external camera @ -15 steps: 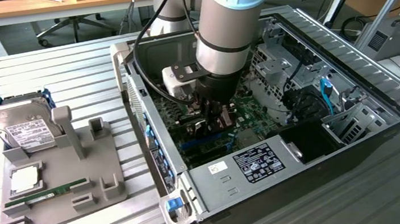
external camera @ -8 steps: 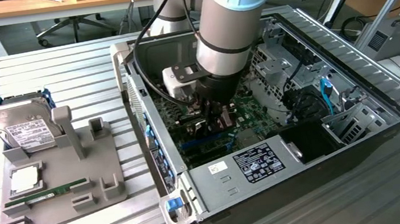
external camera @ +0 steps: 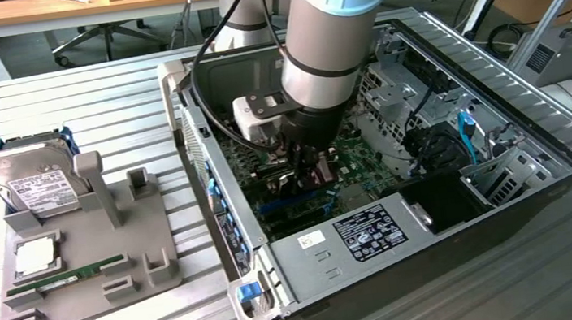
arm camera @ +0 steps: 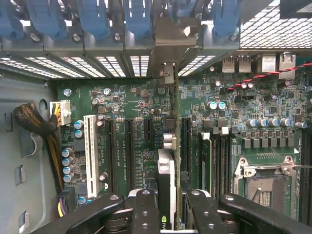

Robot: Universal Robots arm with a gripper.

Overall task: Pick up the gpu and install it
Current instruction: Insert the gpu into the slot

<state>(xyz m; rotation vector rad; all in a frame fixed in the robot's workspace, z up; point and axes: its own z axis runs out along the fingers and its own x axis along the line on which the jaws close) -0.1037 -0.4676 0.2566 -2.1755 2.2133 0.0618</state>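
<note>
Lower centre of the wrist view: the pincer (arm camera: 168, 209) is closed on the gpu (arm camera: 168, 161), held edge-on above the motherboard (arm camera: 131, 102) slots. Its silver bracket (arm camera: 168, 46) reaches the case's rear slot openings. In the exterior view, centre frame, the arm (external camera: 331, 32) reaches into the open computer case (external camera: 381, 222); the hard drive (external camera: 33, 187) sits at left on the surface (external camera: 92, 94).

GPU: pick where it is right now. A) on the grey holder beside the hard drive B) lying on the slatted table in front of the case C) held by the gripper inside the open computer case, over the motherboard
C: the gripper clamps the gpu edge-on above the motherboard slots inside the computer case.
</note>
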